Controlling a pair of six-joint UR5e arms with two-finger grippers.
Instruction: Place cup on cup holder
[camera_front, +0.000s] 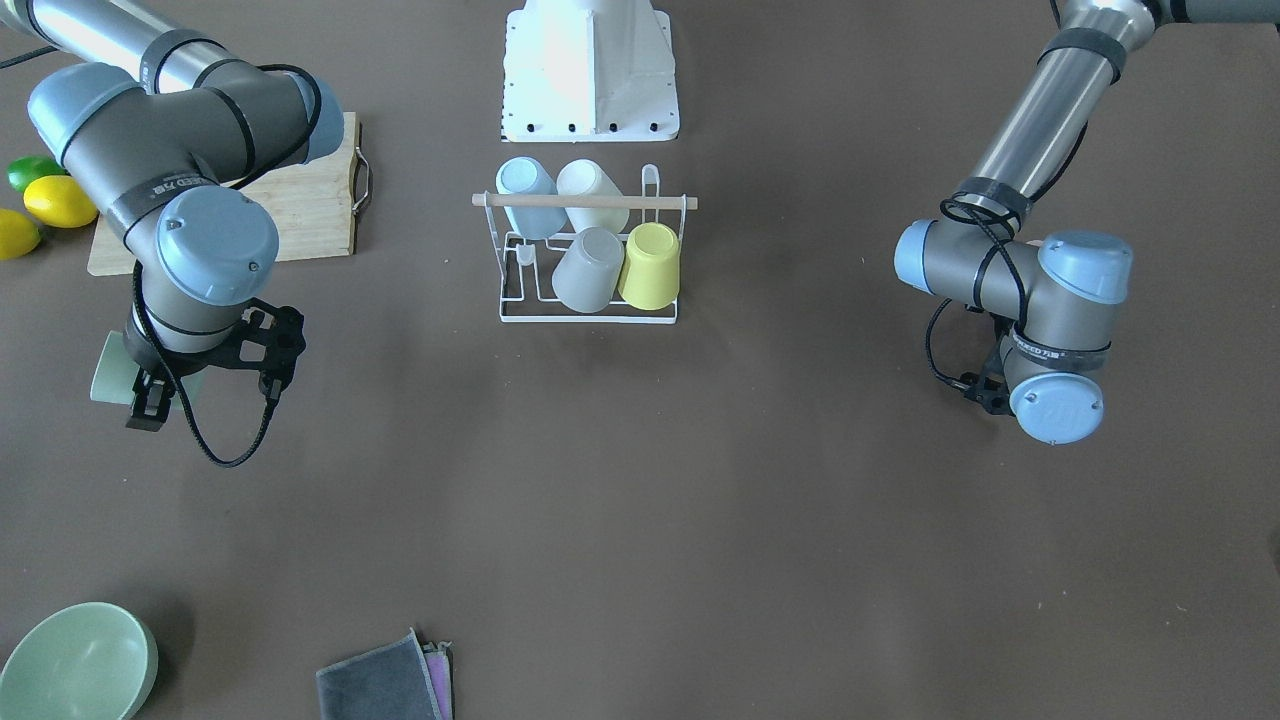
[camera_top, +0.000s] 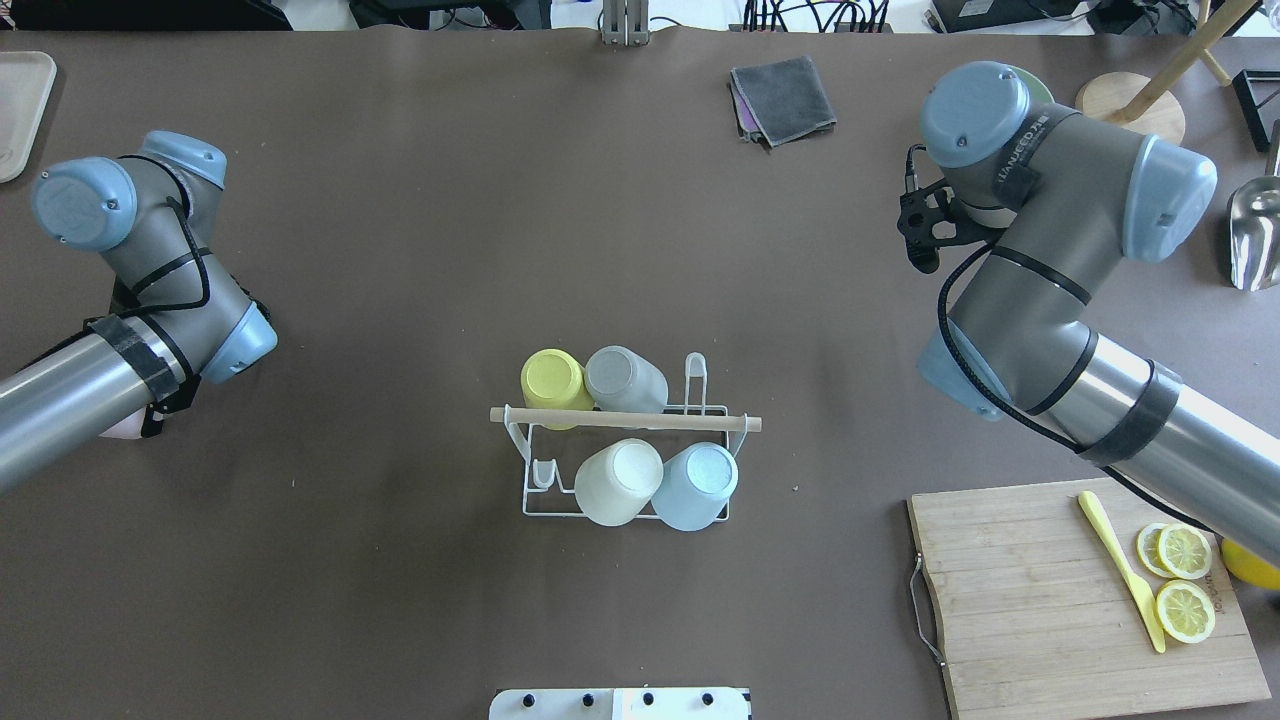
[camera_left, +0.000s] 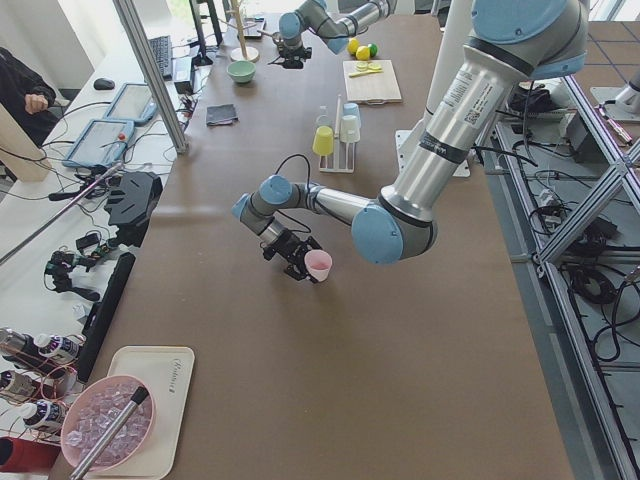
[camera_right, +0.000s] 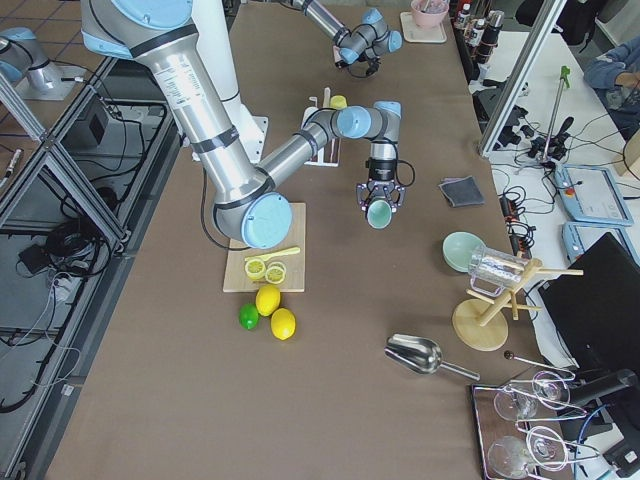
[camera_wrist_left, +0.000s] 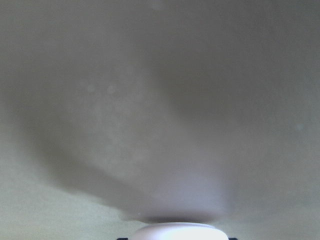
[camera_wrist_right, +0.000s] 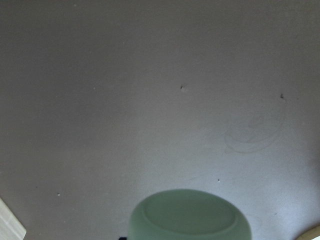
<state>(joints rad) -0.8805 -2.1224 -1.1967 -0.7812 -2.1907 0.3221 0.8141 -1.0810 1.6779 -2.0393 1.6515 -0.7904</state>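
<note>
The cup holder (camera_front: 588, 312), a white wire rack with a wooden rod (camera_top: 625, 420) across its top, stands mid-table. It holds a yellow cup (camera_top: 552, 382), a grey cup (camera_top: 622, 378), a cream cup (camera_top: 617, 482) and a pale blue cup (camera_top: 696, 486). Two prongs are bare. My right gripper (camera_front: 145, 398) is shut on a pale green cup (camera_front: 108, 370), far to the rack's side; the cup also shows in the right wrist view (camera_wrist_right: 189, 217). My left gripper (camera_left: 298, 262) is shut on a pink cup (camera_left: 318, 265), held above the table on the other side.
A cutting board (camera_top: 1040, 610) with lemon slices and a yellow knife (camera_top: 1120, 585) lies under my right arm. Lemons (camera_front: 60, 200), a green bowl (camera_front: 75, 662), a folded grey cloth (camera_top: 785, 97), a metal scoop (camera_top: 1255, 235) and the white robot base (camera_front: 590, 70) are around.
</note>
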